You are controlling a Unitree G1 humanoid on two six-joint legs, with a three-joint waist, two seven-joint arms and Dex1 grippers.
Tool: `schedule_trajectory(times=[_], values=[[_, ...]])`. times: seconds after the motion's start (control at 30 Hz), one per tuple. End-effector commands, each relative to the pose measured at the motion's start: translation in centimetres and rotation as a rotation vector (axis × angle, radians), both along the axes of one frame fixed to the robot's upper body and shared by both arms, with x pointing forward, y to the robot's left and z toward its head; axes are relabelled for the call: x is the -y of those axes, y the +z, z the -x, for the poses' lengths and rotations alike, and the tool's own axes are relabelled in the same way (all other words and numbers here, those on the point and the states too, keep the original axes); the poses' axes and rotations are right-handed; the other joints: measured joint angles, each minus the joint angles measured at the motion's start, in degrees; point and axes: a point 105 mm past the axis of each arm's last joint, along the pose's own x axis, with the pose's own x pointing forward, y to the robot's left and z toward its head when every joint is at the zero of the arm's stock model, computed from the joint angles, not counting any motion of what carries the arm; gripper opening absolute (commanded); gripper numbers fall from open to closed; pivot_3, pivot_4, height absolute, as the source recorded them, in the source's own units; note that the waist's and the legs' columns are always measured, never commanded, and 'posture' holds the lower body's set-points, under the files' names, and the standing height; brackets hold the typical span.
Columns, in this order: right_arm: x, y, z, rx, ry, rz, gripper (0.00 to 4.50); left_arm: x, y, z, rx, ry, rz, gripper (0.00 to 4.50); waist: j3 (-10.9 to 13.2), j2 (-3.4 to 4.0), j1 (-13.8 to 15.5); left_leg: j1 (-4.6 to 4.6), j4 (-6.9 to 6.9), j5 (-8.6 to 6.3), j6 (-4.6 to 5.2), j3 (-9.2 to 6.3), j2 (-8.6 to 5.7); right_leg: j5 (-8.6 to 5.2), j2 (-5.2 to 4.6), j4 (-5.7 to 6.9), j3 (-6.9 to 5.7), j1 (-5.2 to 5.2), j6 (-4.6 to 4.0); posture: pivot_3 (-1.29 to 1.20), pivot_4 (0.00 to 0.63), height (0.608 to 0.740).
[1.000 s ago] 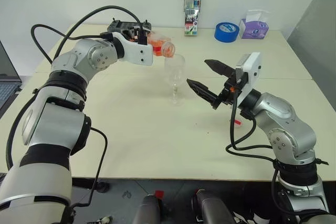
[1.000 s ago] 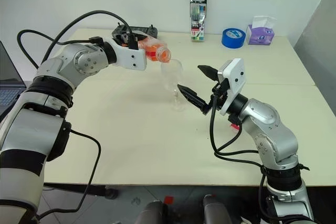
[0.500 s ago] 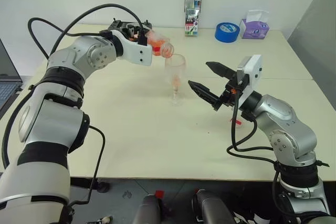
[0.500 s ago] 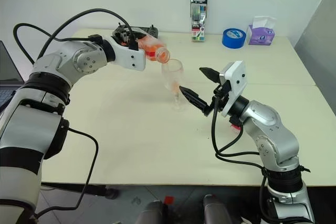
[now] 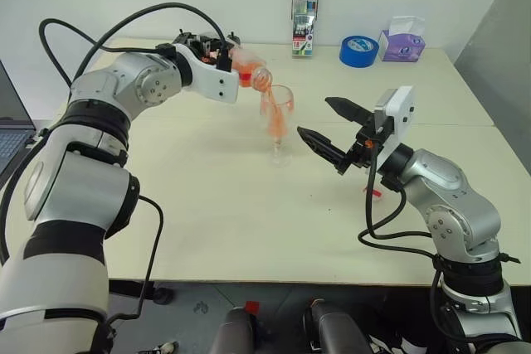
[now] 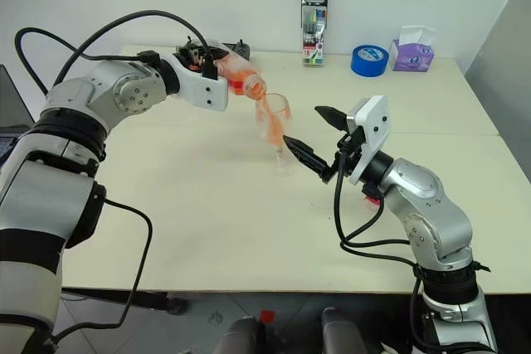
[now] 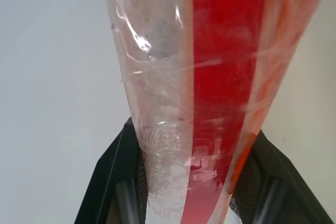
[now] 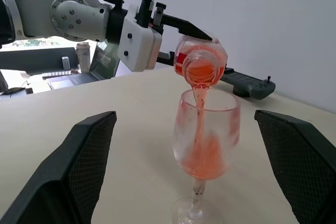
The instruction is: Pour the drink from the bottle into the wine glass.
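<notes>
Bottle [image 5: 249,65] in left claw [image 5: 230,57]

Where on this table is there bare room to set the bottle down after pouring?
Bare cream table lies in front of the clear stemmed wine glass, between both arms. The back edge is crowded: black controller, marker pack, blue tape roll, purple tissue pack.

No text, label, brand, number or sign can be read, except an 18 on the marker pack. The bottle [image 8: 199,62] carries a plain red strip with no legible print. Apart from the 18, the marker pack [image 5: 304,19] standing at the far edge of the table [image 5: 207,205] has printing too small to make out, and so does the tissue pack [image 5: 401,41].
</notes>
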Motion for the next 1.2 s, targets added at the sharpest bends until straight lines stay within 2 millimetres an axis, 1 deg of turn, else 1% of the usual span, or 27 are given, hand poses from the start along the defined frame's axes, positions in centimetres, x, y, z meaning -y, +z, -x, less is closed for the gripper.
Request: schedule_trajectory(times=[0.03,0.47,1.2], values=[[-0.16,1.44,0.77,0.064,0.009,-0.007,4.50,0.10,3.03,0.37,0.089,-0.011,0.013,1.68,0.00,0.00,0.00,0.00,0.00,0.00,0.00,0.00,0.00,0.00,0.00,0.00,0.00,0.00,0.00,0.00,0.150,0.740],[-0.30,1.29,0.98,0.066,0.010,-0.004,4.50,0.34,3.30,0.27,0.105,-0.009,0.004,1.68,0.00,0.00,0.00,0.01,0.00,0.01,0.02,0.00,-0.01,0.00,0.00,0.02,0.00,0.00,0.00,0.00,0.150,0.740],[0.02,1.28,0.92,0.065,-0.008,0.002,4.50,0.96,3.64,0.06,0.118,-0.009,0.001,1.68,0.00,0.00,-0.01,0.02,0.03,0.02,0.03,0.00,-0.02,0.00,-0.01,0.05,0.00,0.00,0.00,0.00,0.150,0.740]])
